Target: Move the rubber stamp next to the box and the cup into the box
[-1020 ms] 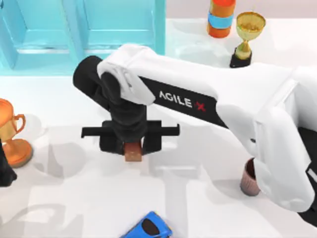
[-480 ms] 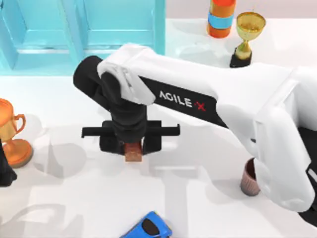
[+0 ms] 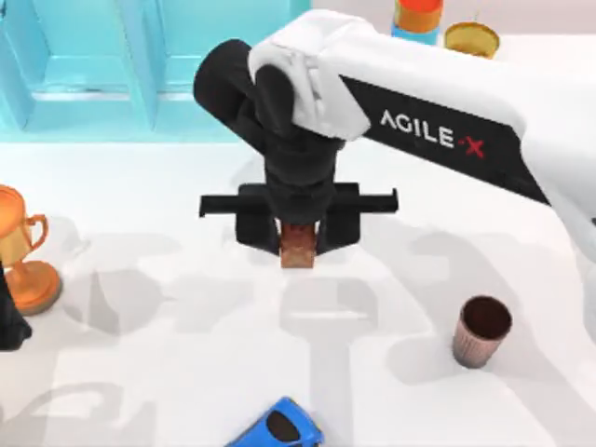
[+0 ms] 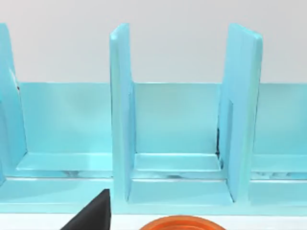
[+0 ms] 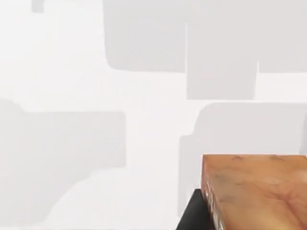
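A: Item one, right pincer (image 3: 299, 244)?
B: Right arm reaches across the table (image 3: 168, 372) from the top view's right. The pincer points down, near the table's middle, in front of the box (image 3: 149, 65), and is clenched on the rubber stamp (image 3: 299, 248). In the right wrist view the stamp (image 5: 254, 191) is a mottled reddish-brown block above the white surface.

A: Item two, the cup?
B: The cup (image 3: 480, 331) stands upright on the table toward the right, well apart from the stamp, dark inside, ribbed outside.

A: Item three, the box?
B: Light blue, partitioned, at the far left of the table. The left wrist view shows its upright dividers (image 4: 120, 110).

A: Left pincer?
B: Parked at the left edge; grip state cannot be told.

A: Sundries?
B: Orange trophy (image 3: 23, 251) at left, gold trophy (image 3: 470, 39) at the far edge, blue toy car (image 3: 277, 426) at the near edge.
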